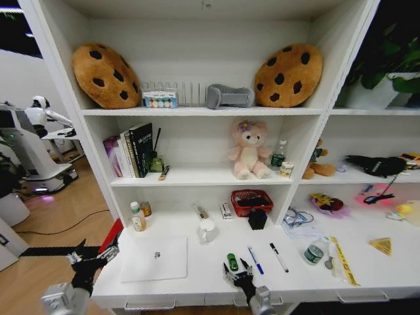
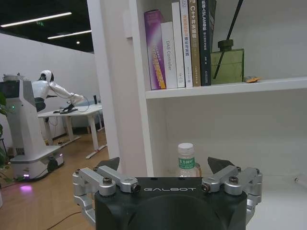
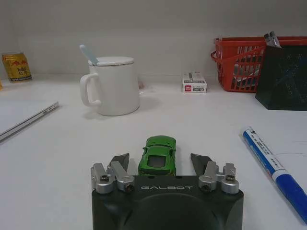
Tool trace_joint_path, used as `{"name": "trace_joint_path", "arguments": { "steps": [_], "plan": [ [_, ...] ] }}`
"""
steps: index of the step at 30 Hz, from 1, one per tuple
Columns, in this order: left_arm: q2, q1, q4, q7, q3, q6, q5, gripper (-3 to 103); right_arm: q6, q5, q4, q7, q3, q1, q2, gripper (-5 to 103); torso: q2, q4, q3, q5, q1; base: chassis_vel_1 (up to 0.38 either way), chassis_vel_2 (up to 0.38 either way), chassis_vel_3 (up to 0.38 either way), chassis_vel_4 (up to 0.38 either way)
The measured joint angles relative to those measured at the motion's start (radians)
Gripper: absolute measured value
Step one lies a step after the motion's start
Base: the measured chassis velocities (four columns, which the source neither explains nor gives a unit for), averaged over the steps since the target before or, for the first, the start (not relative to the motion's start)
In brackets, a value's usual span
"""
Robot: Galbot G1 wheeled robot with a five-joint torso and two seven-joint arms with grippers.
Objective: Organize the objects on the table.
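A tiny green toy car point(image 1: 232, 262) point(image 3: 158, 154) stands near the front of the white table point(image 1: 197, 283). My right gripper point(image 1: 237, 272) point(image 3: 159, 162) is open just behind it, a finger on each side of the car's rear and not touching it. Right of the car lie a blue pen point(image 1: 255, 260) point(image 3: 273, 167) and a black pen point(image 1: 279, 257), then a green-capped jar point(image 1: 314, 252). The closed silver laptop point(image 1: 154, 257) point(image 3: 24, 122) lies to the left. My left gripper point(image 1: 92, 256) point(image 2: 164, 165) hangs open and empty off the table's left end.
A white mug point(image 1: 207, 230) point(image 3: 112, 86), a red basket point(image 1: 251, 201) point(image 3: 237, 62) and a black holder point(image 1: 257, 218) stand behind the car. A bottle point(image 1: 137, 216) point(image 2: 186, 160) and a can point(image 1: 146, 209) sit at the back left. Shelves with books point(image 2: 182, 43) rise behind.
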Motion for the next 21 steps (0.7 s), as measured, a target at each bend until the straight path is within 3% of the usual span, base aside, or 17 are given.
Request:
{"name": "trace_joint_path", "arguments": {
  "steps": [2,3,5,10,21],
  "plan": [
    [-0.001,0.0,0.0,0.001,0.002,0.0,0.001,100,0.0,-0.002,-0.001,0.001,0.0,0.0,0.002,73,0.0,0.0,0.0,0.0,0.0,0.0,0.0,0.0,0.0],
    [-0.001,0.001,0.0,0.002,0.005,0.0,0.004,100,0.0,-0.003,-0.003,0.003,0.0,0.0,0.004,62,0.0,0.0,0.0,0.0,0.0,0.0,0.0,0.0,0.0],
    [-0.002,0.001,0.0,0.002,0.007,0.0,0.006,100,0.0,-0.004,-0.004,0.004,0.0,0.0,0.006,62,0.0,0.0,0.0,-0.0001,0.0,0.0,0.0,0.0,0.0],
    [-0.005,0.002,0.0,0.007,0.017,0.0,0.016,100,0.0,-0.009,-0.013,0.009,-0.004,0.009,0.011,40,0.0,0.0001,0.0,0.0,0.0,0.0,0.0,0.0,0.0],
    [-0.007,0.002,0.005,0.01,0.026,-0.003,0.023,100,-0.003,-0.006,0.009,0.007,0.013,0.001,-0.004,36,0.0,0.0,0.0,0.0002,0.0,0.0,0.0,0.0,0.0]
  ]
}}
